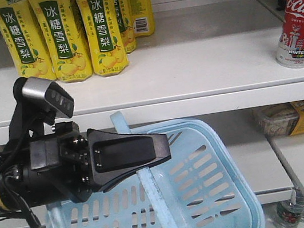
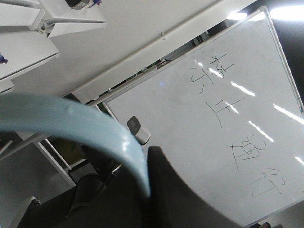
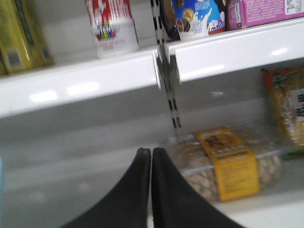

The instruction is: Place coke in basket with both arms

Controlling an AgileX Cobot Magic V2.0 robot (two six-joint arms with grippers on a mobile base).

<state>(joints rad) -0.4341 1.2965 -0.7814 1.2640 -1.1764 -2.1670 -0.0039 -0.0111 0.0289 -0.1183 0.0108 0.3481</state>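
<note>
The coke [image 1: 299, 12], a mostly red bottle with white script, stands upright at the right end of the upper shelf. Its lower part also shows in the right wrist view [image 3: 113, 28], above and left of the jaws. The light blue basket [image 1: 222, 189] hangs tilted in front of the lower shelves. My left gripper [image 1: 158, 146], on the arm with the silver camera block, is shut on the basket handle [image 2: 80, 121]; its own jaws [image 2: 145, 186] pinch the blue strap. My right gripper [image 3: 151, 152] is shut and empty, below the coke's shelf, and does not show in the front view.
Yellow drink bottles [image 1: 64, 32] stand at the upper shelf's left. A clear snack pack with a yellow label [image 3: 229, 164] lies on the lower shelf, right of my right gripper. The white shelf edge [image 1: 195, 92] runs across. A whiteboard [image 2: 228, 118] fills the left wrist view.
</note>
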